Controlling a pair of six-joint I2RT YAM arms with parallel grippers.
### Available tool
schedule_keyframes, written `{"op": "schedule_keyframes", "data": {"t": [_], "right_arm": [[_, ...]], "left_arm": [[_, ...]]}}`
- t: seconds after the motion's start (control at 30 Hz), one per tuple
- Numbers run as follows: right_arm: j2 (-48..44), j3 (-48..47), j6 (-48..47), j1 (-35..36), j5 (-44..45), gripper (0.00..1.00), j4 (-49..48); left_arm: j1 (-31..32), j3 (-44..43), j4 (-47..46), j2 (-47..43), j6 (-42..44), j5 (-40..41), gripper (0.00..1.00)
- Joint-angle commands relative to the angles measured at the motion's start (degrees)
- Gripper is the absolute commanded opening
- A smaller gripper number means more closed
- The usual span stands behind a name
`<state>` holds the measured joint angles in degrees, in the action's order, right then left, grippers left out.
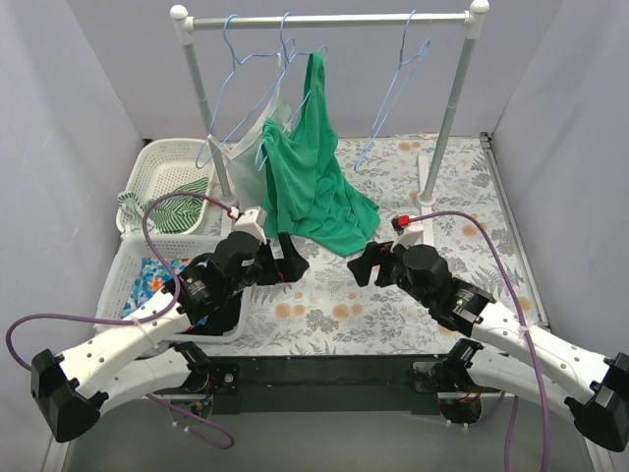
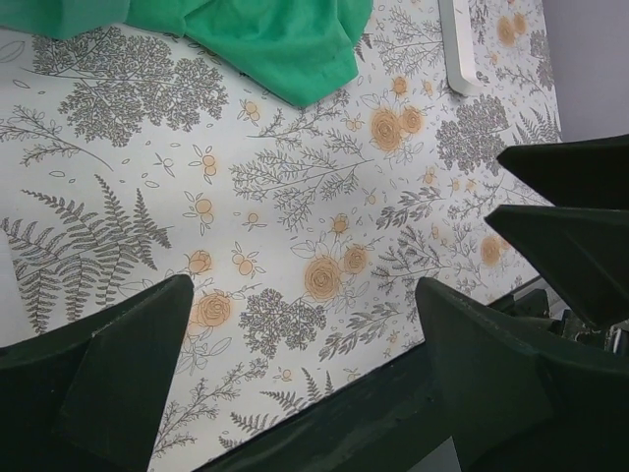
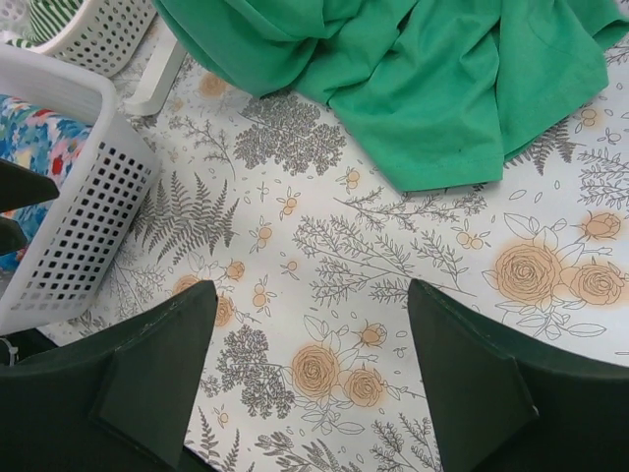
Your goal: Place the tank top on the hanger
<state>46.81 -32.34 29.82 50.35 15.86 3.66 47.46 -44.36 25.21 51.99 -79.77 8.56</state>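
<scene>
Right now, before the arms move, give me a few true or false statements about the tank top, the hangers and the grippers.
1. The left gripper and the right gripper are both open and empty. True.
2. The tank top is already hung up. False: it lies in the far basket.
3. The green garment hangs from the rack, its lower part on the table. True.
4. The blue floral cloth lies loose on the table. False: it is in the near basket.
5. The hanger at the rack's right end is bare. True.
</scene>
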Motion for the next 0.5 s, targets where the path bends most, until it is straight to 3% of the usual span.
{"op": "schedule_keyframes", "data": {"t": [0.0, 0.27, 0.47], "right_arm": [[-2.9, -0.1, -0.5, 0.2, 2.9, 0.86, -4.5], [-3.9, 0.5, -1.6, 0.2, 1.5, 0.87, -4.6], [-3.0, 0.8, -2.4, 0.2, -0.2, 0.87, -4.5]], "left_arm": [[0.2, -1.0, 1.7, -1.4, -0.5, 3.8, 0.98], [0.2, -6.2, 9.6, -0.7, -3.5, 13.6, 0.98], [-0.6, -12.8, 19.9, 1.2, -9.9, 27.0, 0.98]]}}
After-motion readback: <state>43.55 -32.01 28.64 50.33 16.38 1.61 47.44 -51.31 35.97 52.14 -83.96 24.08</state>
